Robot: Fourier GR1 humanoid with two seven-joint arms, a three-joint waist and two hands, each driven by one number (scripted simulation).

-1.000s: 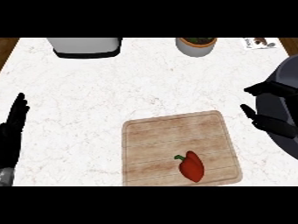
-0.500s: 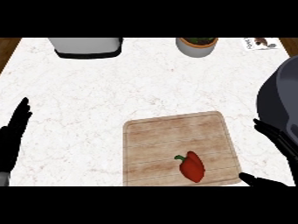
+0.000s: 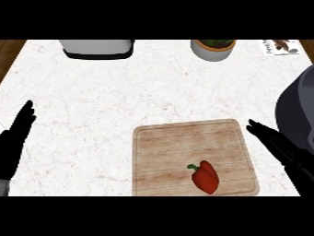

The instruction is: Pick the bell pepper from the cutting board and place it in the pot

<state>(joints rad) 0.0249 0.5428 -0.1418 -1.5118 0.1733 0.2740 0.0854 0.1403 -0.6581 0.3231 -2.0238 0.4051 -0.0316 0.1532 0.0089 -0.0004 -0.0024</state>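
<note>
1 red bell pepper [image 3: 206,177] is lying on the wooden cutting board [image 3: 179,143], toward its near right corner. The right hand [image 3: 288,154] is hovering just right of the board, fingers straight and spread, holding nothing. The dark pot [image 3: 309,110] is sitting further right, partly cut off. The left hand [image 3: 6,147] is resting well left of the board, fingers straight and pointing up. Behind the board, a grey box [image 3: 96,47], perhaps an appliance, is standing on the white tabletop [image 3: 119,92].

Bell pepper [image 3: 205,178] lies on cutting board [image 3: 186,143], right hand [image 3: 292,159] just beside
</note>
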